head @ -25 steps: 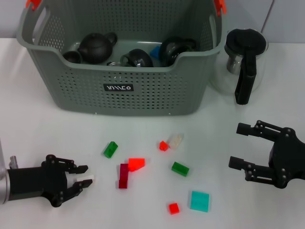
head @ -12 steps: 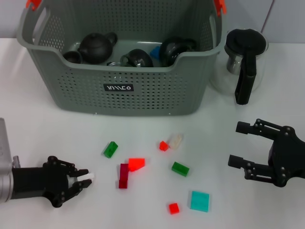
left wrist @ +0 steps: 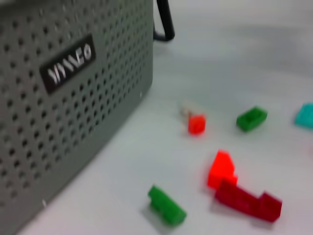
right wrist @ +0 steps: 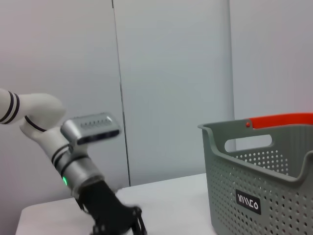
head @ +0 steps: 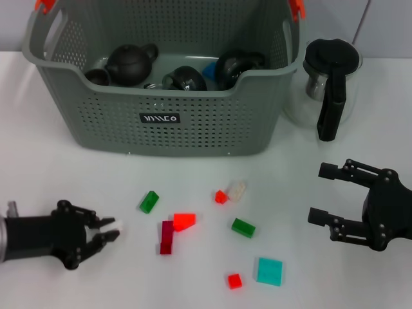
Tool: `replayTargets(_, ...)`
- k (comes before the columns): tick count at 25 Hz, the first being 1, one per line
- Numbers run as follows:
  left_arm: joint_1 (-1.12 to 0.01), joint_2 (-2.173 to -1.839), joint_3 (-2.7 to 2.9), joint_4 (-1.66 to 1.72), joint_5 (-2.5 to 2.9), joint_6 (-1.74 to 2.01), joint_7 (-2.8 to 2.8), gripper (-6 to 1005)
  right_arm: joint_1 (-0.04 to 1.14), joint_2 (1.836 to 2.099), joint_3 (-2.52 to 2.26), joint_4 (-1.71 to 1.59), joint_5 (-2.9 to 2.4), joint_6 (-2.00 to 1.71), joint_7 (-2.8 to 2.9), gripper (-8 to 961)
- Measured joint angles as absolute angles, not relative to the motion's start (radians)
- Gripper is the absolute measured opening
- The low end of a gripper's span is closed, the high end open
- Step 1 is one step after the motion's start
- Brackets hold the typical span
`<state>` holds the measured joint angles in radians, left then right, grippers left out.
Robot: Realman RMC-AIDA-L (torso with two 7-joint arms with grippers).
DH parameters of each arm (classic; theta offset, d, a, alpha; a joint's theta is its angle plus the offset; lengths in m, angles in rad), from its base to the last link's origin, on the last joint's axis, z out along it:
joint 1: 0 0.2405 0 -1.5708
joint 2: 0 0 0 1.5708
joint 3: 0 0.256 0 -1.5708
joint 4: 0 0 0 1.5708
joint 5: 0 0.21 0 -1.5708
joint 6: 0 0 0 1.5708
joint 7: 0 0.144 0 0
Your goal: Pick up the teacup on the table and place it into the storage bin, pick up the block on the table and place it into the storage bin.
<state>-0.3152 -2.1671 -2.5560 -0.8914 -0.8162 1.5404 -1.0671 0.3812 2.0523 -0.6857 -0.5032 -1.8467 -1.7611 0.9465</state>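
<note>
grey-green perforated storage bin point(head: 164, 122) at the back of the white counter point(head: 64, 180), orange clips on its handles, black label on the front wall. inside it, several dark teapots and teacups point(head: 187, 78) plus a blue piece.

clear glass jug point(head: 331, 80) with black handle just to the bin's right.

scattered on the counter in front of the bin: green block point(head: 149, 201), orange-red wedge point(head: 184, 221) touching a dark red block point(head: 167, 237), small red block point(head: 221, 197) beside a clear pale piece point(head: 237, 189), second green block point(head: 243, 227), red cube point(head: 234, 280), teal tile point(head: 270, 271).

left gripper point(head: 106, 230) low over the counter at the near left, clenched on a small white block point(head: 114, 224), well left of the coloured pieces.

right gripper point(head: 325, 196) near the counter's right edge, below the jug, fingers spread wide and released, holding nothing.

from the left wrist, bin wall and label close by, blocks lying apart on the counter beyond.
</note>
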Motion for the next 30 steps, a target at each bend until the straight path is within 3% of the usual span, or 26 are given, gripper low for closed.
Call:
replayTargets(9,-0.376,-2.144,-2.771,-1.028,-0.993,1.864,-1.223,173,0.382,2.053,-0.683,-0.503,-1.847,-1.761,0.947,823)
replayTargets(12,-0.428,-2.155,-2.771,-1.125,-1.067,1.868,-1.412,173,0.383,2.054,-0.679,-0.505,-1.847,-1.762,0.946,823)
replayTargets(15,-0.527,-2.167,-2.742,-1.222,-1.09,1.806,-1.603,174,0.386,2.055,-0.678,-0.506,-1.847,-1.764,0.947,823)
replayTargets(20,-0.68,-2.143,-2.58,-1.222,-1.034,1.623,-1.779,173,0.391,2.057,-0.678,-0.504,-1.85,-1.762,0.947,823)
replayTargets(25,-0.77,-2.128,-2.313,-1.151,-0.87,1.272,-1.902,174,0.391,2.06,-0.678,-0.503,-1.851,-1.761,0.947,823)
replayTargets(30,-0.824,-2.145,-2.141,-1.047,-0.733,1.024,-1.979,173,0.392,2.061,-0.676,-0.503,-1.852,-1.761,0.947,823)
